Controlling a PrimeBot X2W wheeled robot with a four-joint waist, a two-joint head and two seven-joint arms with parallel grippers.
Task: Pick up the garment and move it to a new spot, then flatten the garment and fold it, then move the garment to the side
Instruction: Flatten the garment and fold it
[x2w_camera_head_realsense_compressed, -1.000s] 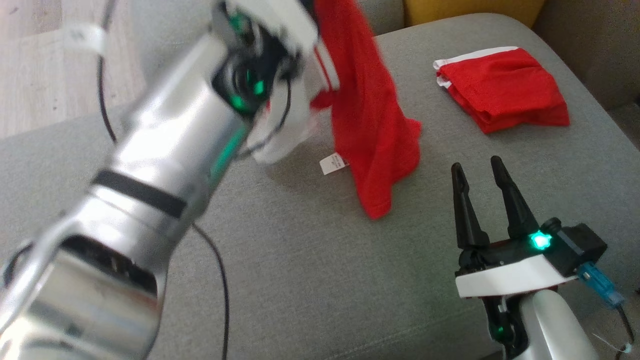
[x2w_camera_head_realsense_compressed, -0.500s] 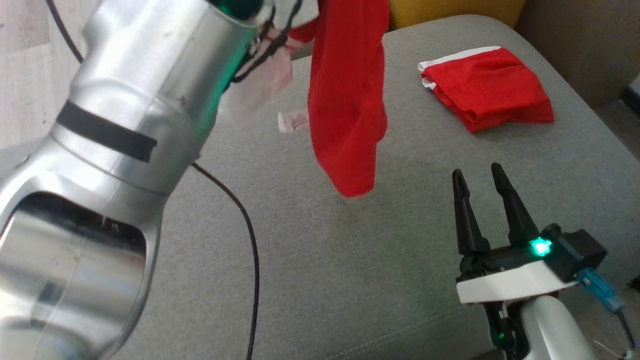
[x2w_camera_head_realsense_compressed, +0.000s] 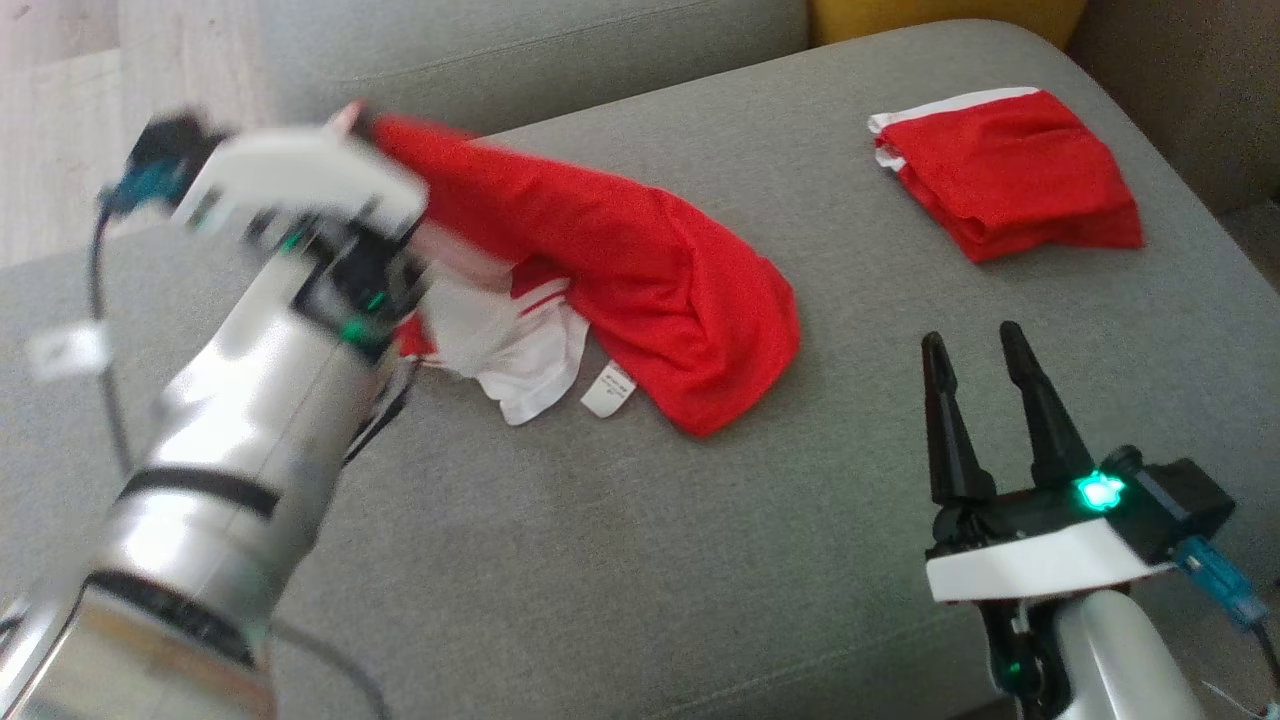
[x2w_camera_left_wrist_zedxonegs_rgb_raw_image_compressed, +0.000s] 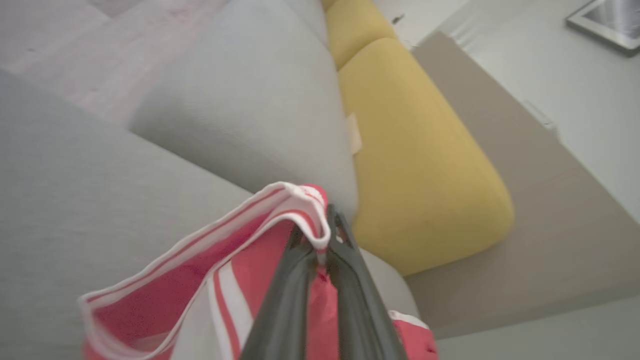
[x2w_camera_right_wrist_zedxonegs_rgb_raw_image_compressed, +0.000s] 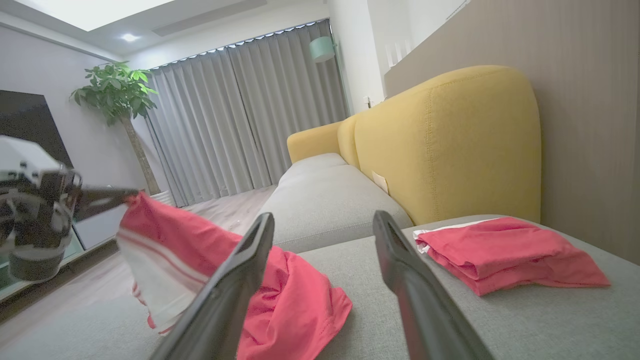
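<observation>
The garment (x2w_camera_head_realsense_compressed: 640, 270) is red with white striped trim and a small white label. Its lower half lies crumpled on the grey sofa seat (x2w_camera_head_realsense_compressed: 600, 560), and its upper edge is lifted toward the left. My left gripper (x2w_camera_head_realsense_compressed: 350, 118) is shut on that trimmed edge. The left wrist view shows the dark fingers (x2w_camera_left_wrist_zedxonegs_rgb_raw_image_compressed: 300, 280) pinching the white hem of the garment (x2w_camera_left_wrist_zedxonegs_rgb_raw_image_compressed: 200, 270). My right gripper (x2w_camera_head_realsense_compressed: 970, 342) stands open and empty near the seat's front right, apart from the cloth. In the right wrist view the garment (x2w_camera_right_wrist_zedxonegs_rgb_raw_image_compressed: 280, 285) lies ahead, left of the fingers (x2w_camera_right_wrist_zedxonegs_rgb_raw_image_compressed: 235, 290).
A second red garment (x2w_camera_head_realsense_compressed: 1010, 175), folded, lies at the seat's far right. A yellow cushion (x2w_camera_right_wrist_zedxonegs_rgb_raw_image_compressed: 450, 140) backs the sofa behind it. Wooden floor (x2w_camera_head_realsense_compressed: 60, 130) lies beyond the seat's left edge. Bare grey seat stretches between the lifted garment and the right gripper.
My left arm has swung down and left. The garment hung in the air before; now its lower part rests spread on the seat. The right gripper has stayed put.
</observation>
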